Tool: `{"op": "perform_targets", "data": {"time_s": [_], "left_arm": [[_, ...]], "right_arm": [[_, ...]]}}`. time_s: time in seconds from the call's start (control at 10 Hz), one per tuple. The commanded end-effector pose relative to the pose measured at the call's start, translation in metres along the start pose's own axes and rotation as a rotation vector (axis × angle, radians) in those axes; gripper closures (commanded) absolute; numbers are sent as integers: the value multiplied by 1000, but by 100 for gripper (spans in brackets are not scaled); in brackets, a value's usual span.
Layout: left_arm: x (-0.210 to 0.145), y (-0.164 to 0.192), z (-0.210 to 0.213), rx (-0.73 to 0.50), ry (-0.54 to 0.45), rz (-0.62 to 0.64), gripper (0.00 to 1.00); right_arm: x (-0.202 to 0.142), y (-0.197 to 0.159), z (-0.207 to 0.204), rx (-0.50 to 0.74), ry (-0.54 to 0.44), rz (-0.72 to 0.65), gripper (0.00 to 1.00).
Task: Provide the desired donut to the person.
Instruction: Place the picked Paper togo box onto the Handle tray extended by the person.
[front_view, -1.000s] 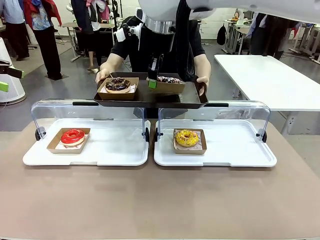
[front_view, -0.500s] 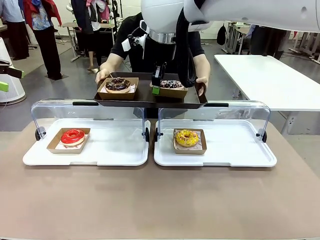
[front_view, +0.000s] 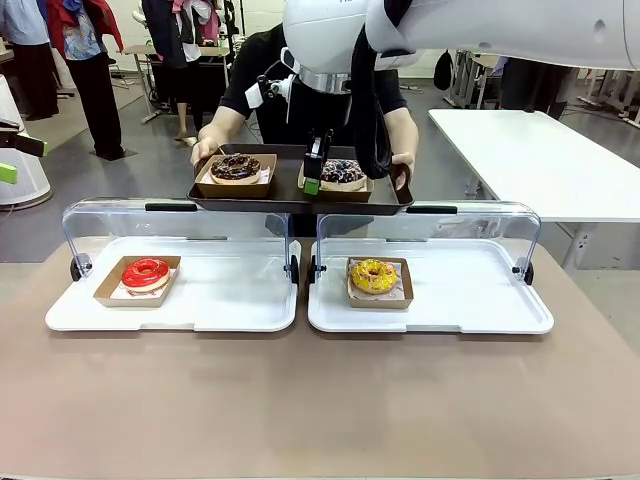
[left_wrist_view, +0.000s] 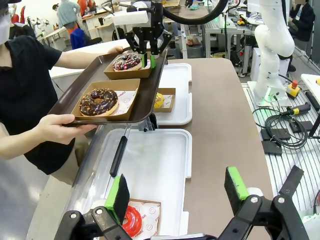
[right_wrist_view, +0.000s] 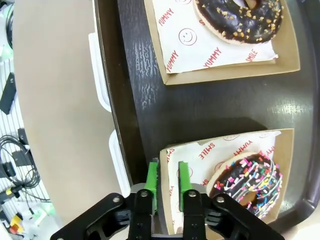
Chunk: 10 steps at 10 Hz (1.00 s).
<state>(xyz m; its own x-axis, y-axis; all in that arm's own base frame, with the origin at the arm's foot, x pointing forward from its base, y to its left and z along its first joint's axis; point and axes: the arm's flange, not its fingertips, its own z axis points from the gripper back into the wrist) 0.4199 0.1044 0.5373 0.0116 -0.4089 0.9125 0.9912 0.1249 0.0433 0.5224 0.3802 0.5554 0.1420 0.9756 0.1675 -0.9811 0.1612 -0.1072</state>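
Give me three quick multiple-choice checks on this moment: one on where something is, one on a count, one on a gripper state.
1. Where does the sprinkled donut's box sit?
A. on the person's tray
B. in the left case
C. on the bare table

2. How many donuts are on that tray?
A. one
B. two
C. three

3. How do the left gripper's fingers stand?
A. shut
B. closed on a box
C. open

Answers: 1 A, the sprinkled donut rests on the dark tray that the person holds. 2 B, it lies beside the chocolate donut. 3 C, the left gripper holds nothing, fingers wide apart.
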Motion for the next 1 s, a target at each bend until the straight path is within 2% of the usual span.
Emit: {"op": "perform_targets", "data": {"time_s": [0.0,0.1,0.2,0.3,0.4,0.9], "left_arm": [[1,0,1,6,-17,-13,0],[1,0,1,6,-17,-13,0],[1,0,1,6,-17,-13,0],[1,0,1,6,-17,-13,0],[1,0,1,6,-17,-13,0],[1,0,1,6,-17,-13,0]], "right_arm": [[-2,0,5,-40,2,25,0],[-2,-1,6,-42,1,25,0],[-2,0,5,-38,2,26,15],[-2,1,5,-34,1,28,5],[-2,1,5,-30,0,31,0],[-8,4,12,-27,-2,32,0]]}}
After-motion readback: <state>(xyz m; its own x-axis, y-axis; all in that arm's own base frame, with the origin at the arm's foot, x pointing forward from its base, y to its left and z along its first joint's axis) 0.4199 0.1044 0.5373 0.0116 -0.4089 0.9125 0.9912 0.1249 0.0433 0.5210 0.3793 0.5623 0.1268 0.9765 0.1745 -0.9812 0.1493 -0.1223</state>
